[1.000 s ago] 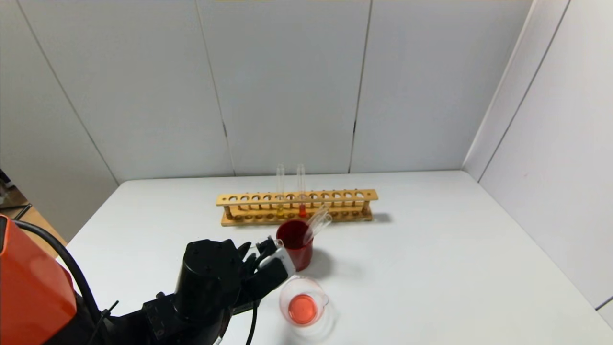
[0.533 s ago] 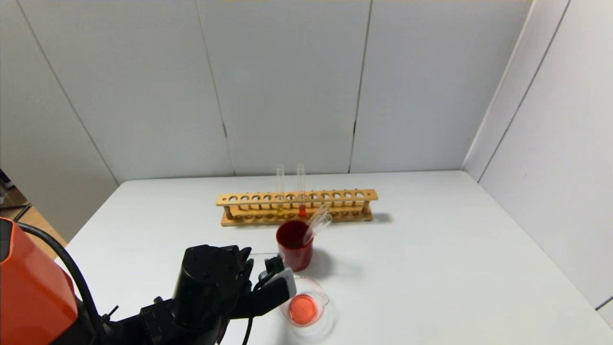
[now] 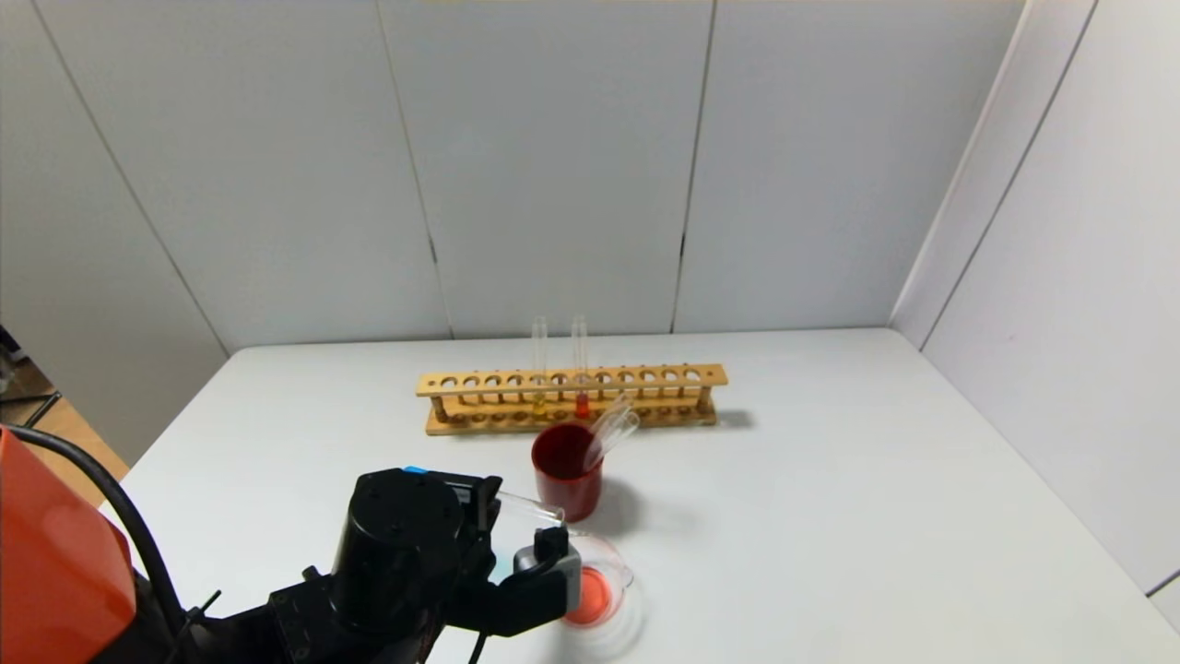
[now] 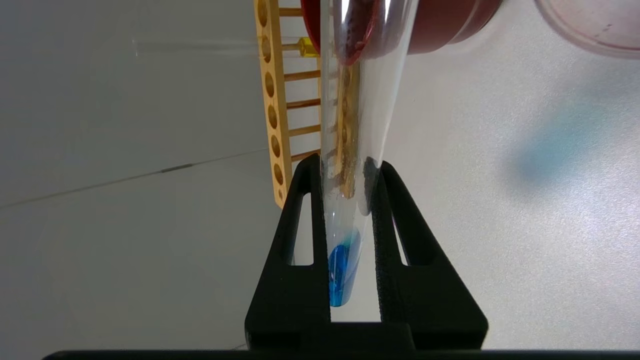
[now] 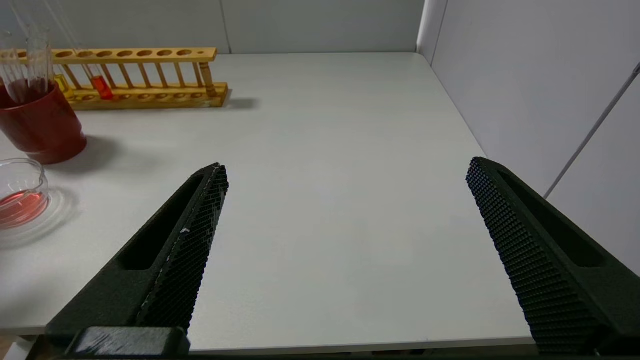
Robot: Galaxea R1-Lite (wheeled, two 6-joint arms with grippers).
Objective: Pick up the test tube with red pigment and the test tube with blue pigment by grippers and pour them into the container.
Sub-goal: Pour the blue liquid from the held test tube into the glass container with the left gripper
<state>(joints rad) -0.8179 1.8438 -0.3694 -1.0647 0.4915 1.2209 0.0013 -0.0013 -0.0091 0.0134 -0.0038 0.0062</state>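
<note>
The left gripper's (image 4: 350, 170) fingers (image 4: 300, 240) are clamped on the lower end of the blue tube (image 4: 357, 125), one on each side, with the blue liquid pooled in its rounded bottom between them. In the head view this gripper (image 3: 516, 512) sits at the near left of the worktop (image 3: 830, 480), holding the blue tube (image 3: 530, 505) almost level, its open end pointing right toward the beaker (image 3: 616, 564). The beaker stands just right of the gripper and partly behind it, with orange-red liquid in its bottom. A dark red cup (image 3: 567, 475) stands just beyond the beaker, with two empty tubes leaning in it. Farther back lies the wooden rack (image 3: 572, 398), where the red tube (image 3: 581, 369) stands upright next to a yellow tube (image 3: 539, 369) on its left.

The right gripper (image 5: 345, 175) hangs over the near right of the worktop with its fingers (image 5: 190, 250) spread wide and nothing between them, well apart from the beaker (image 5: 20, 192).
</note>
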